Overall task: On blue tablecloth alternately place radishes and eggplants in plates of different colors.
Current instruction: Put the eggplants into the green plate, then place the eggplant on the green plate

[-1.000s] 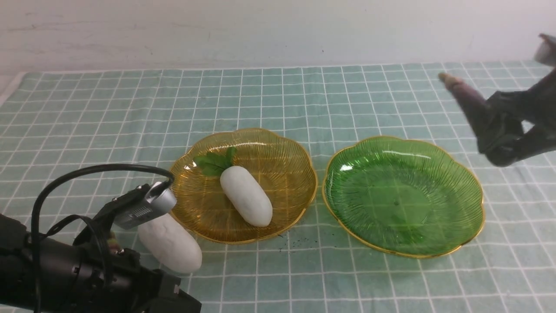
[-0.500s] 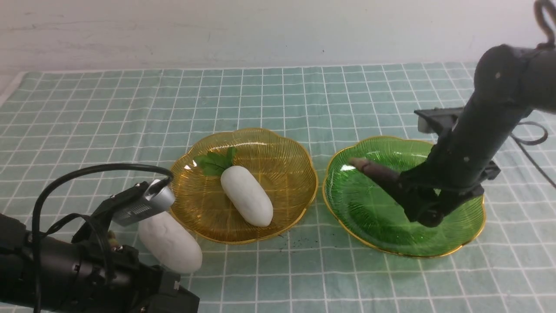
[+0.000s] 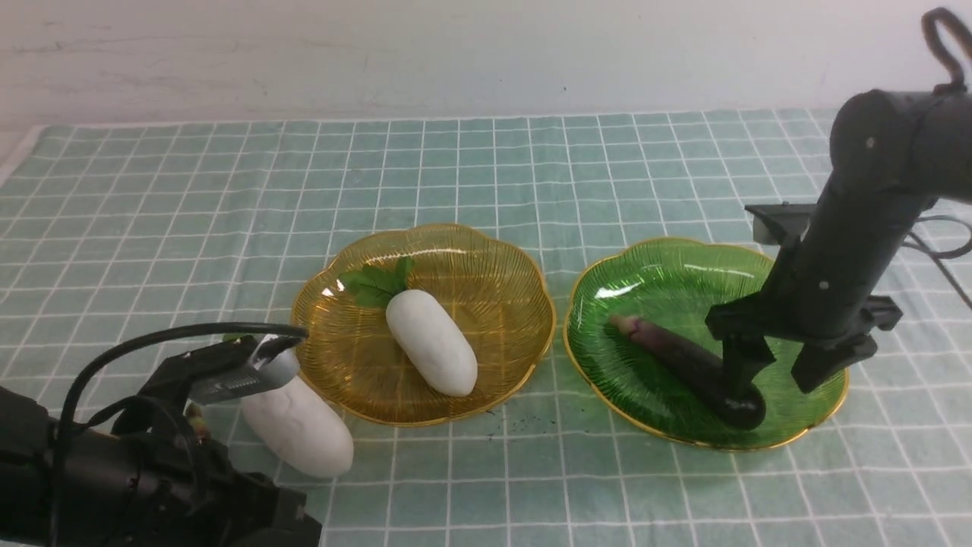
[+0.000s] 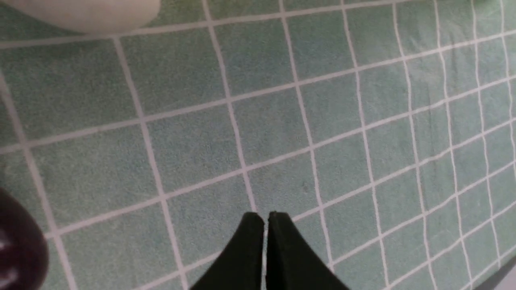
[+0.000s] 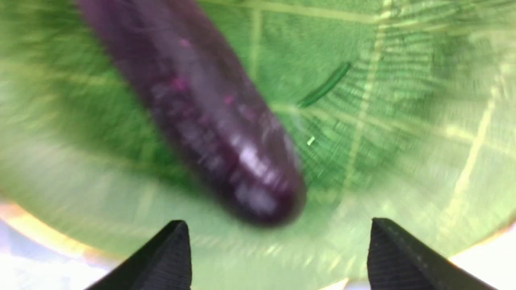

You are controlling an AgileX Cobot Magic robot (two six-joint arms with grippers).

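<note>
**1 eggplant down in the green plate, right claw spread wide above it**

The slim, glossy dark purple toy eggplant (image 3: 687, 368) lies in the translucent green ribbed plate (image 3: 645, 281), with the right gripper (image 3: 774, 380) empty. The left gripper (image 4: 265, 219) is pinched shut over the pale teal gridded tablecloth (image 3: 228, 190), near 1 smooth white toy radish (image 3: 300, 429). Another radish (image 3: 431, 353) sits in the amber-yellow ribbed plate (image 3: 501, 289). The toys are judged light, stiff and slick, best taken mid-body. A 2nd eggplant (image 4: 18, 245) is cut off at a frame edge.

Likely a robotics lab, bare scuffed white wall (image 3: 456, 53), counter (image 3: 7, 152) draped in blue tablecloth (image 3: 486, 167), black robot left arm (image 3: 91, 471), right arm (image 3: 858, 251).
</note>
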